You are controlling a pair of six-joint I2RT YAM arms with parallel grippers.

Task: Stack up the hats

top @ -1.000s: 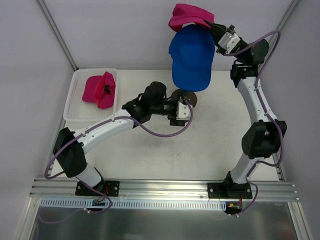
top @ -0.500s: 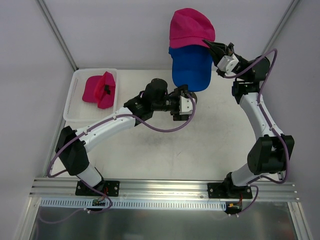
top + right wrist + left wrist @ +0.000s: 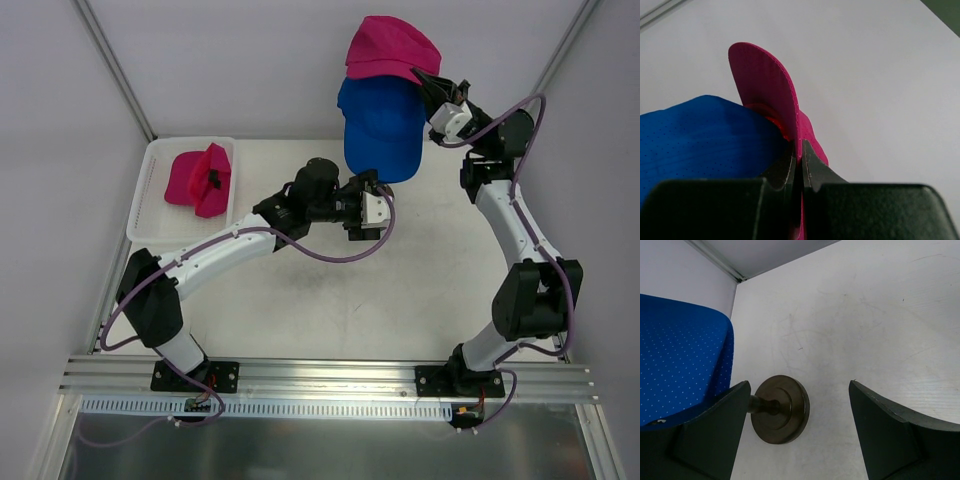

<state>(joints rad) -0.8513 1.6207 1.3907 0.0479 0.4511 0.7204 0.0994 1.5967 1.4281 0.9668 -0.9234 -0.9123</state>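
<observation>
A royal blue cap (image 3: 381, 122) sits high on the hidden mannequin head, its brim toward me; it also shows in the left wrist view (image 3: 682, 360) and the right wrist view (image 3: 705, 135). A magenta cap (image 3: 392, 47) lies over its far top. My right gripper (image 3: 424, 82) is shut on that cap's brim (image 3: 771, 87) and holds it there. A second magenta cap (image 3: 200, 178) lies crumpled in the white basket (image 3: 150, 205). My left gripper (image 3: 376, 213) is open and empty, well above the table beside the blue cap.
The stand's round base rests on the white table, seen between my left fingers (image 3: 715, 437). The basket stands at the back left. Metal frame posts (image 3: 115, 70) and white walls close in the back and sides.
My right gripper lowered the magenta cap over the blue cap, then shifted it slightly right. My left arm moved a little forward toward the stand.
</observation>
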